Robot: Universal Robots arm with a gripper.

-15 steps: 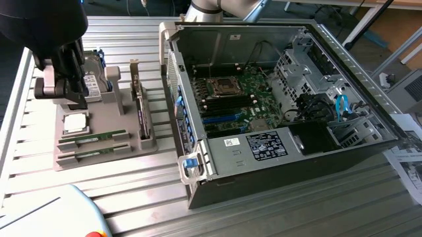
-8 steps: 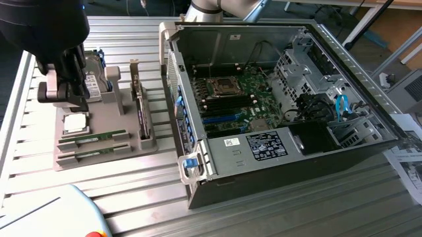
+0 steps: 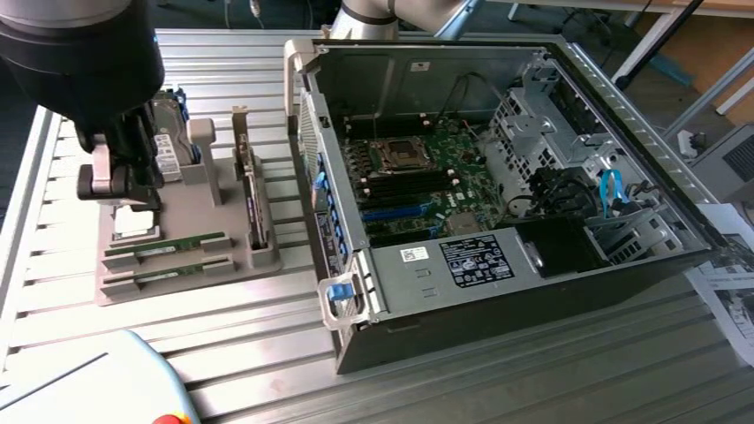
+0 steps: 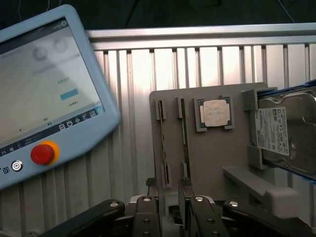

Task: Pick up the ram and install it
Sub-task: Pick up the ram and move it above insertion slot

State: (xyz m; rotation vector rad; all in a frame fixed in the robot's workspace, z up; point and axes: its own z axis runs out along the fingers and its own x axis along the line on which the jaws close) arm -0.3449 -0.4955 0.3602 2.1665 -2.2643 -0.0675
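Observation:
Two ram sticks, thin green boards, lie on edge in the slots of a grey holder point(image 3: 189, 283): one ram point(image 3: 165, 244) and a second ram point(image 3: 165, 268) just in front of it. From the wrist they appear edge-on as a ram point(image 4: 162, 143) and a ram point(image 4: 184, 131). My gripper point(image 3: 122, 196) hangs above the holder's rear part, over the processor chip point(image 4: 215, 112), apart from both sticks. Its fingers point(image 4: 148, 202) stand open with nothing between them. The open computer case point(image 3: 495, 291) shows the motherboard point(image 3: 425, 177) with its long memory slots point(image 3: 407, 184).
A silver hard drive point(image 4: 285, 131) stands in the holder beside the chip. A teach pendant point(image 4: 44, 94) with a red stop button lies on the slatted metal table point(image 3: 271, 344) near the holder. The case wall point(image 3: 312, 150) rises right beside the holder.

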